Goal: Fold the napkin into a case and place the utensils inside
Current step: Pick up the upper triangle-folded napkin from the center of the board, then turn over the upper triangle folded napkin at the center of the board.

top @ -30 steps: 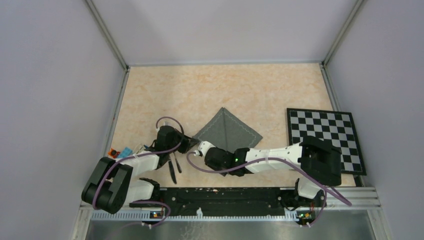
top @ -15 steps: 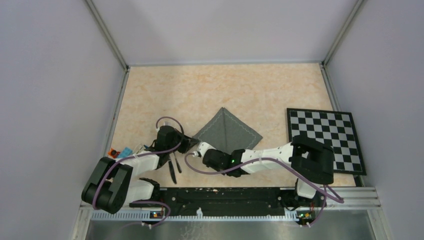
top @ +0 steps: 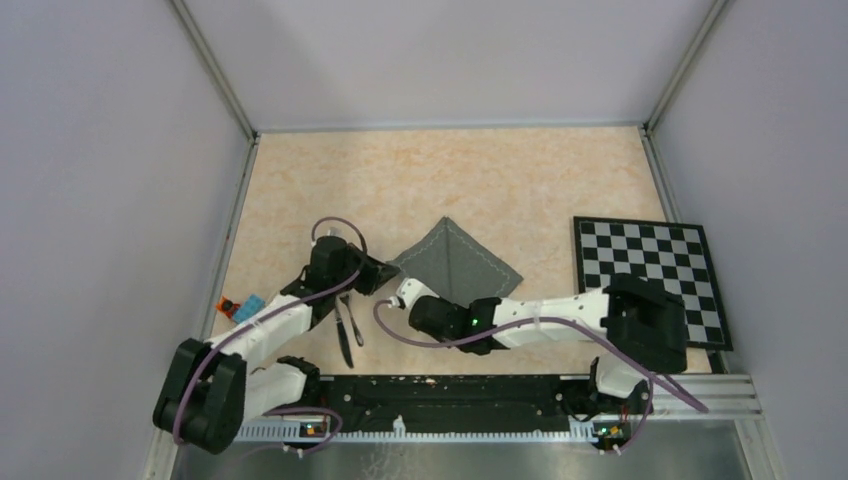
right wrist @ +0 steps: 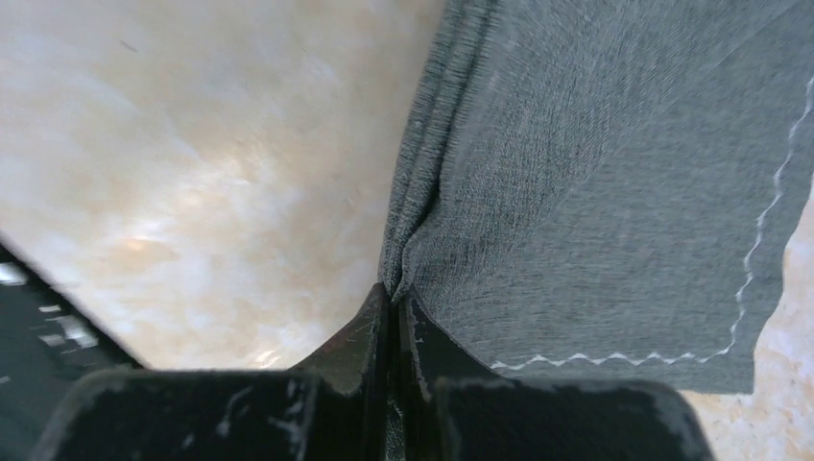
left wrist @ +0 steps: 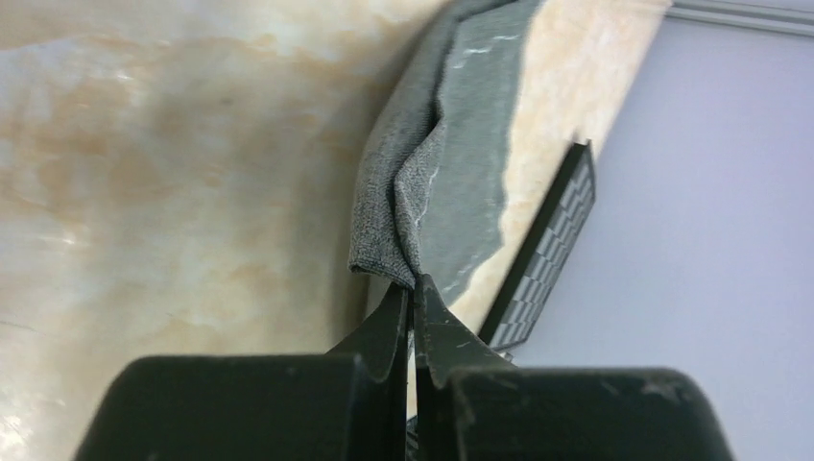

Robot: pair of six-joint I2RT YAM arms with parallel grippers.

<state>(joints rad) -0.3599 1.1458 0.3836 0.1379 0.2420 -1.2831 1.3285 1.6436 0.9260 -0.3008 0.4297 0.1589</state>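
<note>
The dark grey napkin [top: 457, 261] lies folded in the middle of the table, its stitched hem showing along the right edge. My left gripper [top: 387, 273] is shut on its left corner; in the left wrist view the cloth [left wrist: 451, 163] bunches up right at the closed tips [left wrist: 413, 288]. My right gripper [top: 404, 293] is shut on the folded near-left edge, and the fabric [right wrist: 595, 163] puckers where the jaws [right wrist: 392, 293] pinch it. The utensils [top: 347, 325], two slim pieces, lie side by side on the table under the left arm.
A black-and-white checkered board [top: 652, 276] lies at the right, also seen edge-on in the left wrist view [left wrist: 542, 254]. Small orange and blue items [top: 243, 304] sit by the left wall. A black rail [top: 450, 395] runs along the near edge.
My right gripper has closed on the napkin's edge. The left arm has shifted a little away from the near edge, keeping hold of the corner.
</note>
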